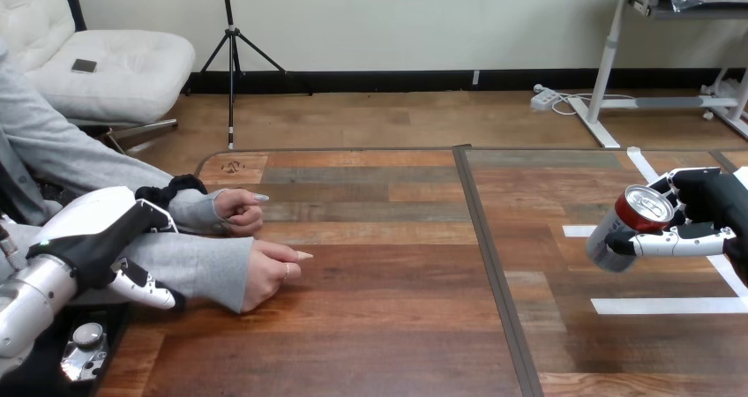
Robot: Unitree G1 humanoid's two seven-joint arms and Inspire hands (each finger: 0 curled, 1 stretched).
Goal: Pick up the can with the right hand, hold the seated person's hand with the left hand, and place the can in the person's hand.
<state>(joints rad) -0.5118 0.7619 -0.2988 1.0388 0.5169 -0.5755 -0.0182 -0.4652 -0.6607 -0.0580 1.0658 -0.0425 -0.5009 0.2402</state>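
Note:
A silver can with a red top (628,228) hangs tilted above the table's right part. My right hand (711,205) is shut on it, fingers (684,241) wrapped round its side. At the left, the person's two hands rest on the table, both loosely curled: the nearer one (267,272) and the farther one (236,210). My left hand (88,238) lies on the nearer arm's grey sleeve (194,269), with the thumb (145,289) along the sleeve's near side and the fingers (152,215) over its far side, clasping the forearm.
A dark seam strip (494,265) runs down the wooden table (388,326) between the person's hands and the can. White tape marks (661,305) lie on the table under the can. A small grey device (84,348) sits at the bottom left.

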